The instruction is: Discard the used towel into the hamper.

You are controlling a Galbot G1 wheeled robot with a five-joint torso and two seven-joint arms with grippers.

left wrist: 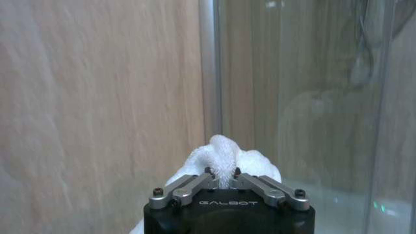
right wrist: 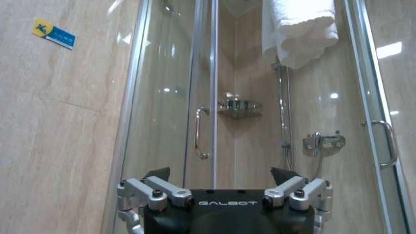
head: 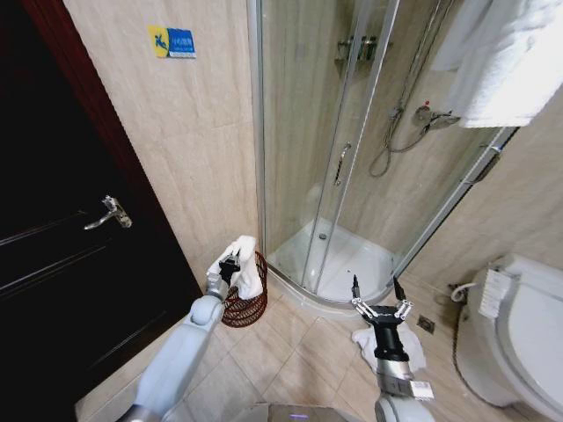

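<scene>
The used towel (head: 247,257), white and bunched, hangs over the rim of the hamper (head: 245,310), a small reddish-brown wire basket on the floor against the wall. My left gripper (head: 230,265) is shut on the towel just above the hamper. In the left wrist view the towel (left wrist: 224,158) bulges up between the shut fingers of the left gripper (left wrist: 222,173). My right gripper (head: 378,295) stands open and upright to the right, in front of the shower; in the right wrist view it (right wrist: 221,173) holds nothing.
A second white towel (head: 362,338) lies on the floor tiles under the right gripper. A glass shower cabin (head: 334,158) stands behind, a dark door (head: 62,264) at left, a toilet (head: 515,334) at right. Folded towels (head: 515,53) hang at upper right.
</scene>
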